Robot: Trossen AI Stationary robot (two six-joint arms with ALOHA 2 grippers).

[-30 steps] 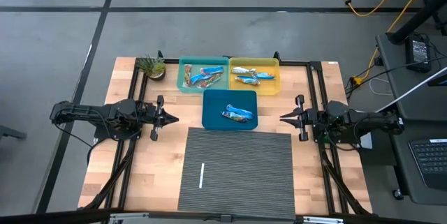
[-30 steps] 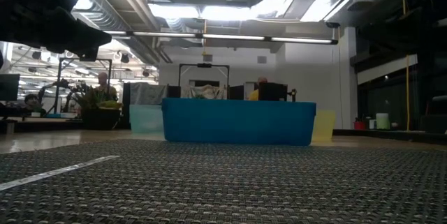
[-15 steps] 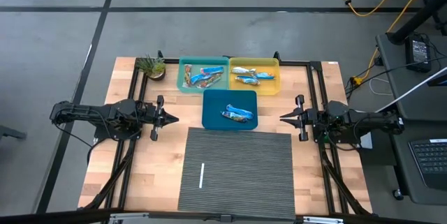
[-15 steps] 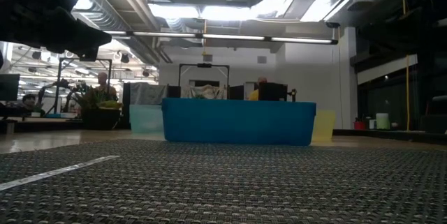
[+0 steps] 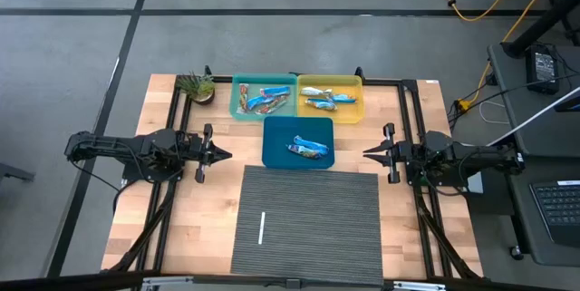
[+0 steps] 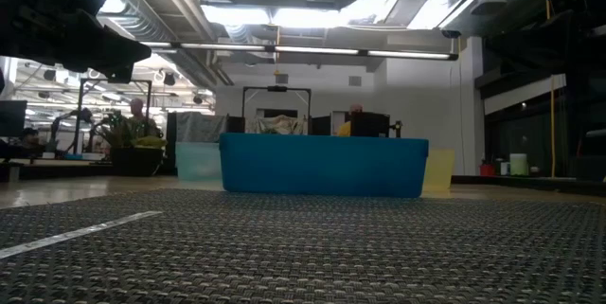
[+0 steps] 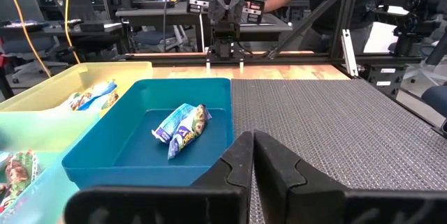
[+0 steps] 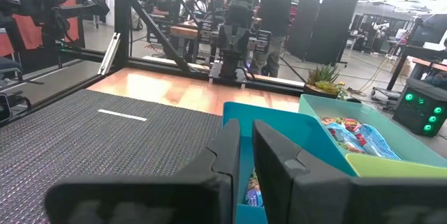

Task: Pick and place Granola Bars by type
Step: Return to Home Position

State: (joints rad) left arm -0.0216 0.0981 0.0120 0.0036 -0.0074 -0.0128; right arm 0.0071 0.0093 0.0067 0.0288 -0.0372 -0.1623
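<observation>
— Where to find the Granola Bars [image 5: 265, 99]?
— All in bins at twelve o'clock on the desk [image 5: 199, 218]. Several in the green bin [image 5: 241, 110] towards eleven, several in the yellow bin [image 5: 353, 114] towards one, two side by side in the blue bin [image 5: 276, 137] just nearer the middle. None loose on the mat [image 5: 308, 237].
— Why three bins?
— One per type, judging by the wrappers: red and blue in green, pale blue in yellow, blue and tan in blue. Looks sorted, so probably nothing left to pick.
— And the left arm [image 5: 136, 153]?
— Parked well above the desk at nine o'clock, jaws closed on nothing, pointing towards three.
— The right arm [image 5: 453, 160]?
— Mirrored at three o'clock, jaws slightly open, empty, pointing towards nine.
— Why out at the edges?
— Leaves bins and mat uncovered from above; reads as a rest pose, well apart from everything.
— Anything else lying about?
— A thin white stick [image 5: 263, 227] at seven o'clock on the mat, no bar, so rightly outside the bins. Also a small plant [image 5: 197, 87] at eleven, beside the green bin.
</observation>
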